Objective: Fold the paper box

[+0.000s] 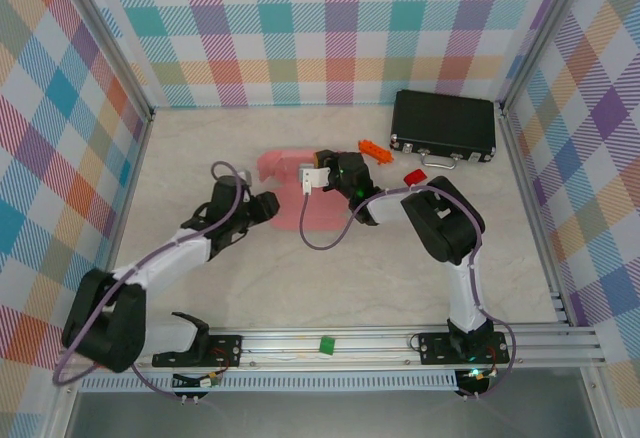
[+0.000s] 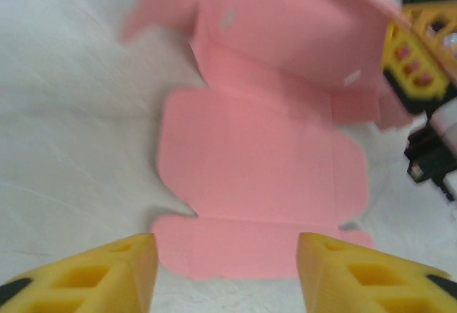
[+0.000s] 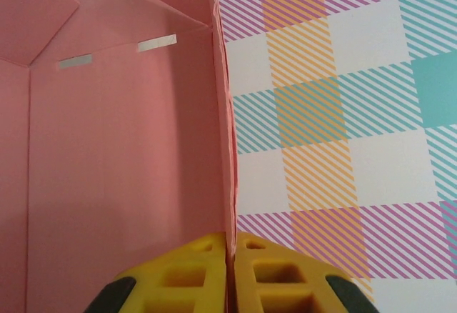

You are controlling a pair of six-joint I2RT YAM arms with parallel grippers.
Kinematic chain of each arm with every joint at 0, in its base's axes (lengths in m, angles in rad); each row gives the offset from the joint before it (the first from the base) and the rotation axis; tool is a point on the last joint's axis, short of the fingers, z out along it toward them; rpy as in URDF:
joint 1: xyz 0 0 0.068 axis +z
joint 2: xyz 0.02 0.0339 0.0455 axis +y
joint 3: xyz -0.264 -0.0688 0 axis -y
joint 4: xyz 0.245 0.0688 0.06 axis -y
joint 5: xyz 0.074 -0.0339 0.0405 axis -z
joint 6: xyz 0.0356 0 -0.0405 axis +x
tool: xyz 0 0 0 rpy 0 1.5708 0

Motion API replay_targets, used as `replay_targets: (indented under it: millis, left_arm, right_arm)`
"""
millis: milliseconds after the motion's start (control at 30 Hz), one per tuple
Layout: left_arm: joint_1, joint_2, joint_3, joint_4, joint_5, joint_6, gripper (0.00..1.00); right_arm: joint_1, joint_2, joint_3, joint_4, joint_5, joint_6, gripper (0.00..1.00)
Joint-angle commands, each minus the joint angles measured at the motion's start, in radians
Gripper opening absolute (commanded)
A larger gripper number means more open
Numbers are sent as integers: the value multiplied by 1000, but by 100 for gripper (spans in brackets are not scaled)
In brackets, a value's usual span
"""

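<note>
Yellow fingers of the left gripper stand spread well above the table by the left side of the paper box, which looks untouched by them. The box lies near the middle of the table, between the two arms. It is a die-cut sheet of thin pink card, light and floppy by the look of it. It would likely slide on the smooth top and crease wherever it is squeezed, so a panel's edge or a tab beside a score line seems the place to hold it, not a bare face. Its near half rests flat, showing rounded flaps and faint fold lines. Farther back a panel stands up, and the right gripper has its jaws pressed together on that panel's edge. Two small pale marks sit near its upper fold. Beyond, well apart, lies a black case.
</note>
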Motion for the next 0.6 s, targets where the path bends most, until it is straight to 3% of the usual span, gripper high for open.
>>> replay_targets:
  millis: [0, 100, 267, 567]
  left_arm:
    - [66, -71, -13, -107, -120, 22, 59]
    - [154, -60, 22, -129, -149, 17, 62]
    - [271, 99, 148, -130, -118, 29, 60]
    - [335, 501, 492, -188, 54, 116, 45]
  right_arm:
    - [7, 15, -10, 45, 1, -4, 11]
    - [9, 13, -10, 46, 1, -4, 11]
    - [15, 16, -8, 43, 1, -1, 11]
    - [22, 25, -11, 52, 7, 1, 11]
